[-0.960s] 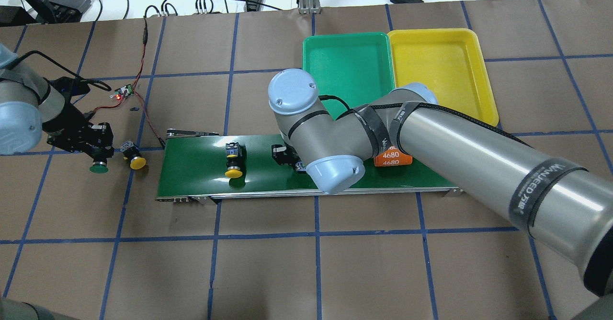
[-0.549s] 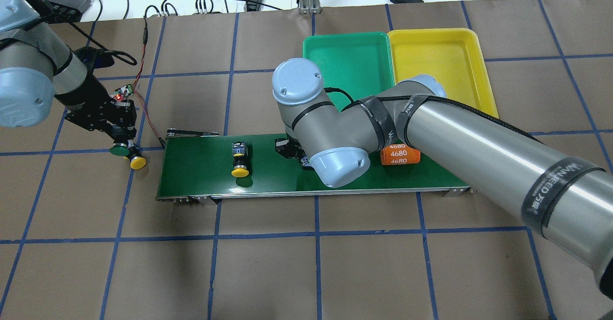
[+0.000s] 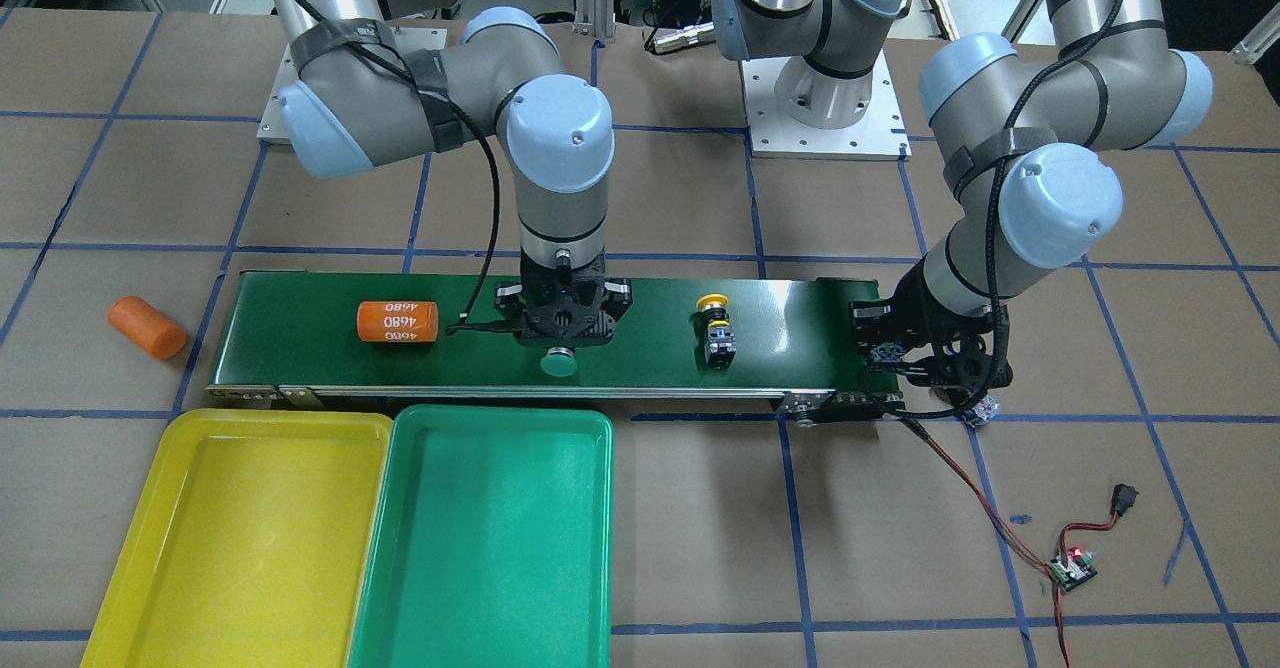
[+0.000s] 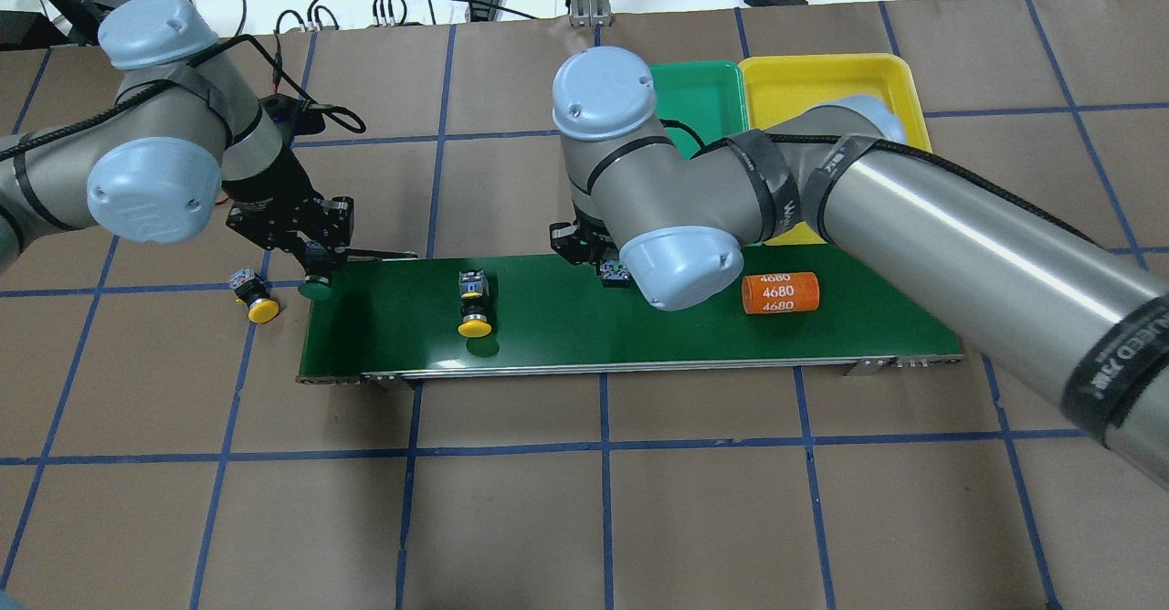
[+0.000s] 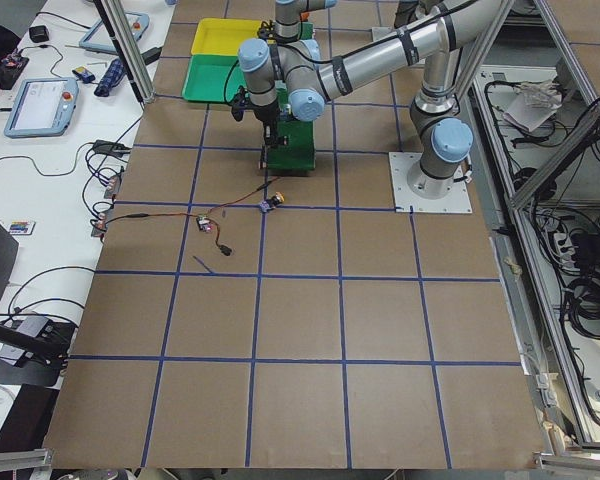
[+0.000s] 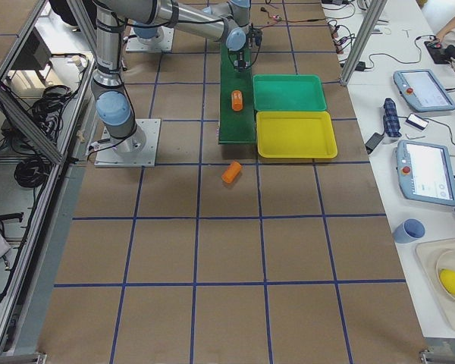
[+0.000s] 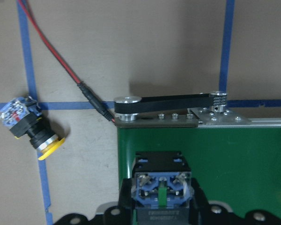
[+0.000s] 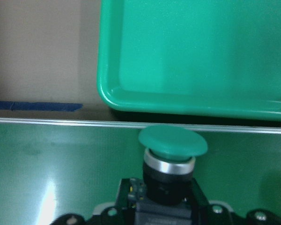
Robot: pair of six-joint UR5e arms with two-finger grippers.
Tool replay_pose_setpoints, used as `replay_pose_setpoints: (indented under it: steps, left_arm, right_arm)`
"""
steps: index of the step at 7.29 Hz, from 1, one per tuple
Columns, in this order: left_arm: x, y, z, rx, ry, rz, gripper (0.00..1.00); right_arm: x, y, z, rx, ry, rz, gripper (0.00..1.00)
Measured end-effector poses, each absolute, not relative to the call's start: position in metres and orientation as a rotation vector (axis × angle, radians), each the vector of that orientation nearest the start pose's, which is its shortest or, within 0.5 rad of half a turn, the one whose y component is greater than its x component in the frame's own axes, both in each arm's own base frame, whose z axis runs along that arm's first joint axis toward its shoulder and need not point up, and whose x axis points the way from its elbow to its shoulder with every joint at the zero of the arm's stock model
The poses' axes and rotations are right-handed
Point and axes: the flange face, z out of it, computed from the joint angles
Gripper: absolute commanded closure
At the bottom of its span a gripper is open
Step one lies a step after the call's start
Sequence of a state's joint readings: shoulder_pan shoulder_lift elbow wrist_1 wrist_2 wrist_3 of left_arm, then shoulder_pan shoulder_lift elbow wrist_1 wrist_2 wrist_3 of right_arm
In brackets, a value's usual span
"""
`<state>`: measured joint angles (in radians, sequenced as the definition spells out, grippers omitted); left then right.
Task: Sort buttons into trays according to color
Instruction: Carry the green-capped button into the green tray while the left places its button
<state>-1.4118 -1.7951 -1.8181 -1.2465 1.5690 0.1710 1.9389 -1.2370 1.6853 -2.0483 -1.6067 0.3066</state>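
Two pincers, both loaded: what does each carry, and where? (Desk)

At the far edge of the long dark green conveyor belt [image 3: 800,318], the right pincer [image 3: 562,340] is clamped on a green-capped push button with a black body [image 3: 560,361]. Its cap points at the bright green plastic tray [image 8: 201,56], just short of the rim. Over the belt's left end, the left pincer [image 4: 313,268] grips the other green-capped button [image 7: 161,180] by its grey-blue switch body. One yellow-capped button [image 4: 475,304] lies on the belt. A second yellow-capped button [image 4: 256,302] lies on the brown papered tabletop [image 4: 639,500], just left of the belt. Neither the green tray nor the yellow plastic tray [image 3: 240,538] holds a button yet. (Photographer)

How will they handle? (Desk)

They look like light, stiff moulded parts. The domed cap looks slick, so the squared body behind the collar seems the place to hold, as both pincers do. (Photographer)

What changed in the last second? (Desk)

The left arm has swung in with its button from out over the tabletop, far left, to the belt's end. The right arm has drawn back towards the green tray. The belt's yellow button and the orange cylinder marked 4680 [image 4: 781,292] have shifted right. The tabletop button has not moved. (Photographer)
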Motion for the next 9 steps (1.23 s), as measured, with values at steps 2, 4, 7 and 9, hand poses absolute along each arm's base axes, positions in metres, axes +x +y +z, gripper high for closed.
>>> replay_pose_setpoints:
  steps: [2, 4, 7, 9]
  left_arm:
    - [-0.052, -0.535, 0.263, 0.040, 3.160, 0.270, 0.34]
    - [-0.053, -0.534, 0.256, 0.039, 3.160, 0.258, 0.00]
    - [-0.043, -0.544, 0.285, 0.017, 3.149, 0.158, 0.00]
    - [0.010, -0.571, 0.312, -0.109, 3.133, 0.066, 0.00]
  right_arm:
    - [0.271, -0.544, 0.328, -0.127, 3.172, -0.033, 1.00]
    - [0.236, -0.576, 0.315, -0.163, 3.167, -0.057, 1.00]
    - [0.232, -0.638, 0.293, -0.196, 3.190, -0.158, 0.88]
    - [0.234, -0.660, 0.278, -0.200, 3.194, -0.160, 0.62]
